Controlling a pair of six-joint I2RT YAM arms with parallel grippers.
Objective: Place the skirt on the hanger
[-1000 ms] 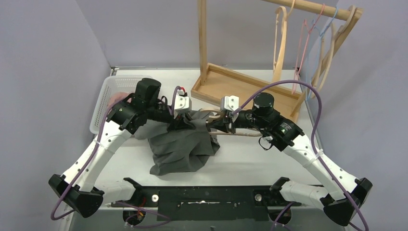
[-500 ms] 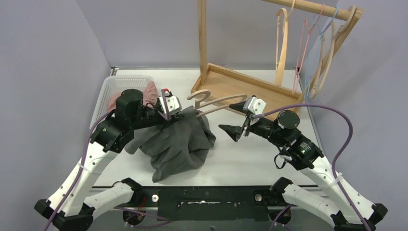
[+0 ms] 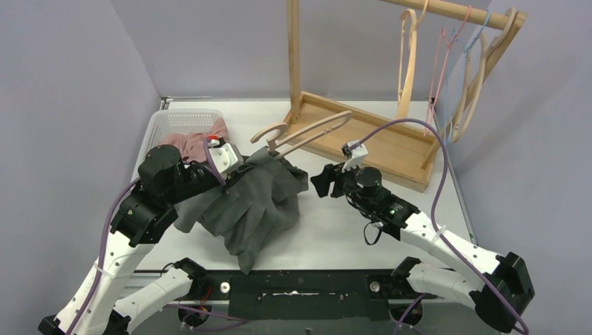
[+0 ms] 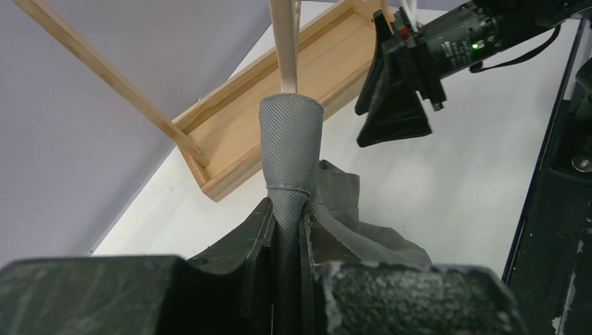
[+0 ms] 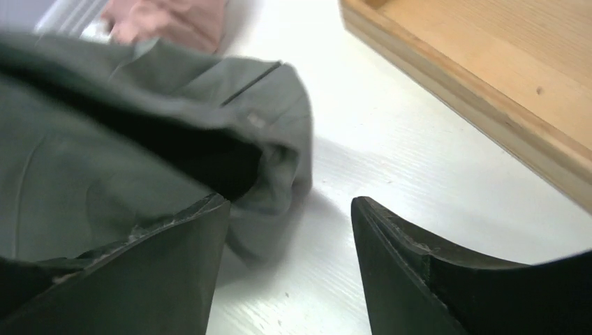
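Skirt (image 3: 258, 202) drapes centre-frame, a fold pinched in the left gripper (image 4: 286, 227), seemingly sleeved over the hanger (image 3: 307, 131). The right gripper (image 5: 290, 237), spread, sits just beside the skirt's right edge.

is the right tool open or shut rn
Open. The right tool has its fingers well apart, nothing between them; the grey skirt lies beside it.

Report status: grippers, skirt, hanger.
Left gripper shut on skirt, fabric sleeved over one end of hanger. Right gripper open, empty, beside skirt. Hanger hook and other end bare. Rack base close behind hanger.
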